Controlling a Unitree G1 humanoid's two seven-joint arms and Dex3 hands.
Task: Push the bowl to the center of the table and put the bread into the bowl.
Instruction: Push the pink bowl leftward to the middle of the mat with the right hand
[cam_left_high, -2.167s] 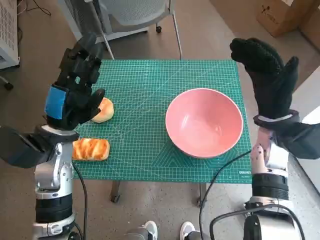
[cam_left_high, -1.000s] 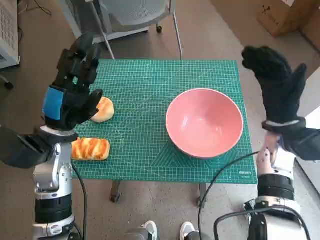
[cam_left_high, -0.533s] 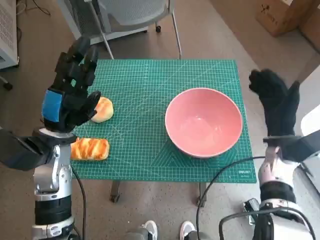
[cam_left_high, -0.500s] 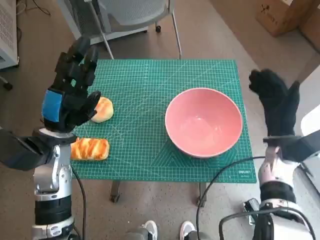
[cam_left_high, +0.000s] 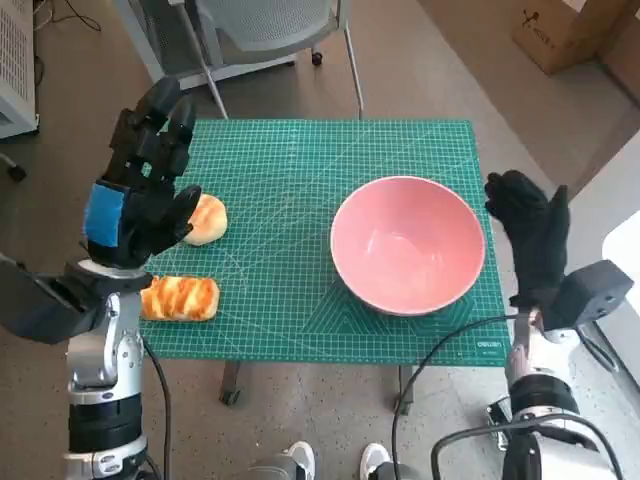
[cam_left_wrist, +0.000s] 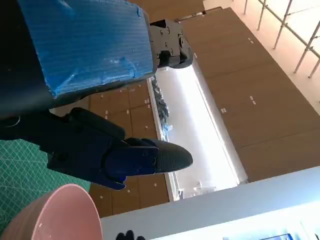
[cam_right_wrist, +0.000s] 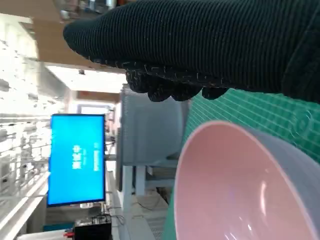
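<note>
Large pink round bowl (cam_left_high: 408, 246) upright on the green gridded cutting mat (cam_left_high: 300, 180), right half of the table, empty inside. Bowl's right rim close to mat's right edge, near rim a short way from the near edge. Wide bare mat to the left of the bowl and on the far side, through the table's middle.

Round pale bread roll (cam_left_high: 205, 220) on the mat's left part, well apart from the bowl, partly covered by left hand's fingers in head view. Glazed golden striped bread loaf (cam_left_high: 181, 298) lying nearer, at the mat's left edge, close to the near-left corner, beside the left forearm.

Black left hand with blue tape (cam_left_high: 140, 185) raised above the mat's left edge, fingers spread and pointing far, nothing held, apparently above the roll; well clear of it, no contact. Left wrist view: same taped hand (cam_left_wrist: 85, 60), bowl rim (cam_left_wrist: 65, 212) low in shot, wooden wall panels behind.

Right hand in black knitted glove (cam_left_high: 528, 235) just off the mat's right edge, beside bowl's right rim, fingers extended and apart, holding nothing; contact with the bowl unclear. Right wrist view: glove (cam_right_wrist: 210, 45) over bowl rim (cam_right_wrist: 235, 190), no clear contact.

Grey chair (cam_left_high: 270, 35) on the floor past the far edge. Cardboard box (cam_left_high: 560, 30) far right. Shoes of a person (cam_left_high: 330, 462) at the near edge.
</note>
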